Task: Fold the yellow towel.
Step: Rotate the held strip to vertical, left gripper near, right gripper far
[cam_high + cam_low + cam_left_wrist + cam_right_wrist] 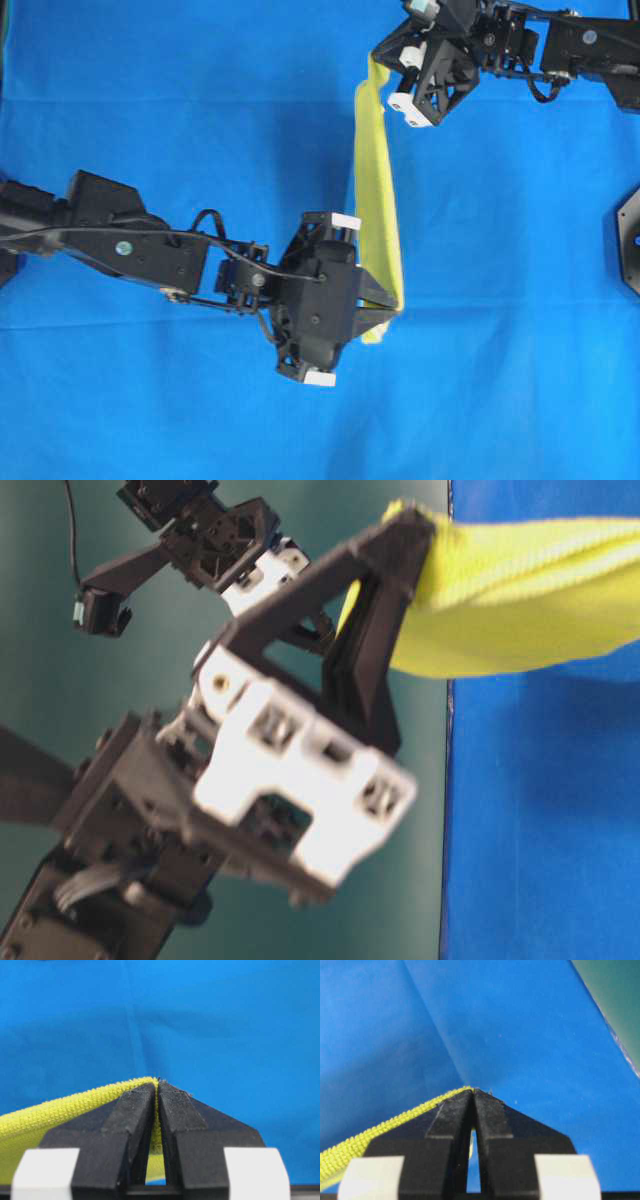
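**Both grippers pinching towel corners, towel lifted off the cloth**

Right now the left gripper (157,1091) has its black fingers pressed together on a corner of the bright yellow nubby microfibre towel (377,190); left wrist view shows fabric sandwiched right at the tips, hem running off to the lower left. Same story on the right gripper (473,1096): jaws closed on a thin yellow edge, only a sliver visible between the pads.

Overhead, the towel reads as a narrow yellow strip strung between the two grippers, left gripper (385,305) at the near end, right gripper (385,75) at the far end. Narrow because it hangs mostly edge-on under the held edge. Table-level view confirms it's off the surface: yellow band stretched from the black fingertip (400,540) out to the right, above the blue tablecloth (200,100).

My read: mid-carry of the first fold. Holding two corners of one edge keeps that edge taut and straight so it can be laid over the opposite edge.

Risks: uneven tension or a shallow tip grip could slip a corner; lower hanging part isn't fully visible, so can't tell whether it's touching the cloth.

Black mount plate (628,240) at the right edge, well clear.
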`<state>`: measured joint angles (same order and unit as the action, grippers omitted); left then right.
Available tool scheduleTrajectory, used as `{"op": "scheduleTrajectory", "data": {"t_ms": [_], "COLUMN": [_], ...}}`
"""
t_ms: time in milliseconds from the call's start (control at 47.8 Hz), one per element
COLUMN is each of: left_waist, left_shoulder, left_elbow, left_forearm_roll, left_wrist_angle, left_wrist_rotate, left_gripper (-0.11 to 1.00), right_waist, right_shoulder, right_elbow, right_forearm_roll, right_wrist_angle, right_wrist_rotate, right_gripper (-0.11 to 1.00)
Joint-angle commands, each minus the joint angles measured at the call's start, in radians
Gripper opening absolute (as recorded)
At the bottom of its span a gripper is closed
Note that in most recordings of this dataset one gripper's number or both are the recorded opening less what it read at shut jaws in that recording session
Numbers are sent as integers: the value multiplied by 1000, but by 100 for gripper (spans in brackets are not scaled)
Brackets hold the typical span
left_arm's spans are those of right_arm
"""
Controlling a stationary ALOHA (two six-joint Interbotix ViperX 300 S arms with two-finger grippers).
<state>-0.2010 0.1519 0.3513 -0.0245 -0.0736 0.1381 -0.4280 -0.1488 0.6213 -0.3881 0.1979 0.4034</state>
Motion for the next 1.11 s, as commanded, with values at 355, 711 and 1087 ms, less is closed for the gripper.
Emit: {"op": "scheduleTrajectory", "data": {"t_ms": [355,711,1087], "left_waist": [-5,-5,-37], "left_shoulder": [164,143,49], "left_elbow": [-245,-87,218], "left_forearm_roll": [2,-11,-11], "left_wrist_angle": [-32,-107,-278], "left_wrist_rotate": [34,-51,-218], "left_gripper": [4,4,4], "right_waist": [-74,-63,15], "right_shoulder": [-236,-94,204], "right_elbow": [193,158,-55], "right_forearm_roll": [-6,-5,-8], "right_wrist_angle": [61,-17,-138], "right_wrist_rotate": [9,9,-11], "right_gripper": [2,2,2]}}
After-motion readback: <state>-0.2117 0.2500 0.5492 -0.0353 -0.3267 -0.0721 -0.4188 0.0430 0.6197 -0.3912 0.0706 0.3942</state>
